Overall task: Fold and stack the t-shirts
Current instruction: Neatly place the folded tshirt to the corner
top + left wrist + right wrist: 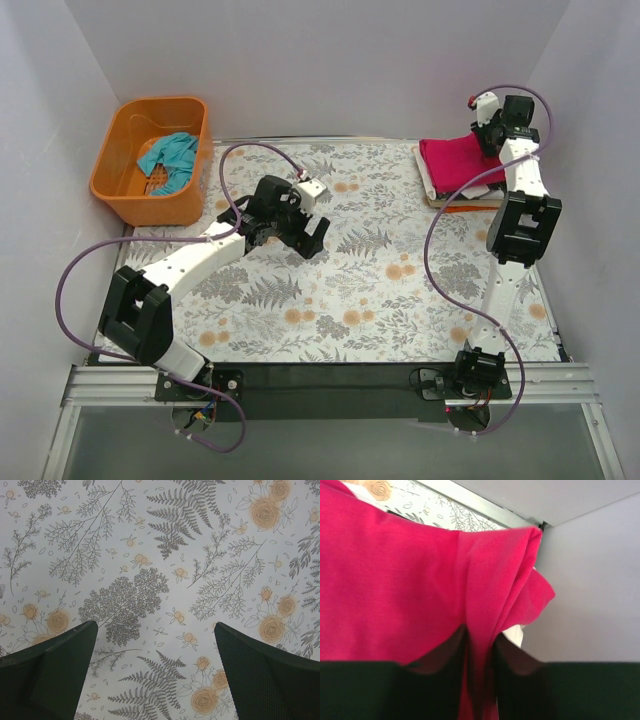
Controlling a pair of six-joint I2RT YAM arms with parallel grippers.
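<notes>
- Table (350, 290), top view: fern-and-rose print cloth covers the whole work area. Both arms are bolted at 6 o'clock.
- Left arm (190, 265): reaches from 7 o'clock toward the table ctr.
- Right arm (520, 215): stands at 4 o'clock and stretches up to the 2 o'clock corner.
- Orange basket (150, 160): sits at 10 o'clock, on the printed cloth and against the left wall.
- Magenta t-shirt (455, 160): lies folded at 2 o'clock as the top layer of a small pile. In my right wrist cam it fills most of the pic, w/ one ridge of cloth bunched up.
- Teal t-shirt (170, 155): crumpled inside the orange basket, well apart from the pile.
- White t-shirt (515, 635): only a sliver peeks out under the magenta t-shirt. I can't make out any print on it.
- Left gripper (155, 630): jaws spread wide w/ nothing between them, only bare table print below. It hangs just left of ctr, near no shirt.
- Right gripper (480, 640): fingers (520, 660) are pinched narrow on that raised ridge of the magenta t-shirt, w/ cloth pressed btwn them, at the pile's far-right edge.
</notes>
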